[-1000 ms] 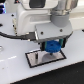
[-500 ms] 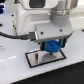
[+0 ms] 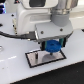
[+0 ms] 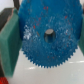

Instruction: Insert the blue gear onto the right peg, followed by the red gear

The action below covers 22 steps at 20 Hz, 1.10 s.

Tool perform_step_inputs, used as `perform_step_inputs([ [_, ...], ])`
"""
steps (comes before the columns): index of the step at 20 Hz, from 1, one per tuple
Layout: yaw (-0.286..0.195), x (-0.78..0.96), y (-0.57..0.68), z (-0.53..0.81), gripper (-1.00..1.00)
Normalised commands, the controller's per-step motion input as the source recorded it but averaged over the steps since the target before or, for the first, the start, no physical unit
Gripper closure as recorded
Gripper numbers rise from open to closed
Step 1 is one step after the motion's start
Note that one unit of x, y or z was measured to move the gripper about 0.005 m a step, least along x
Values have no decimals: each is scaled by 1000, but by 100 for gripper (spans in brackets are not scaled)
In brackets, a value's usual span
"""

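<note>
The blue gear (image 3: 53, 47) hangs flat between the fingers of my gripper (image 3: 54, 44), just above the right part of the white black-edged plate (image 3: 39, 60). In the wrist view the blue gear (image 4: 47, 35) fills most of the picture. A dark pin (image 4: 49, 34) shows in its centre hole; I take it for the right peg. Two teal finger pads press against the gear's rim. A red patch (image 4: 3, 80) at the picture's corner may be the red gear. In the exterior view only one peg is hidden under the gear and gripper.
The plate lies on a white table (image 3: 15, 70). The arm's white body (image 3: 35, 17) and a black cable (image 3: 15, 35) stand behind it, toward the exterior view's left.
</note>
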Motion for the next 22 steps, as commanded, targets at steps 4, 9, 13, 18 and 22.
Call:
perform_step_inputs([
  [4,0,258,-7,47,100],
  [9,0,261,-3,-106,100],
  [13,0,239,0,-47,100],
  [18,0,224,-7,245,100],
  [22,0,285,-1,310,100],
])
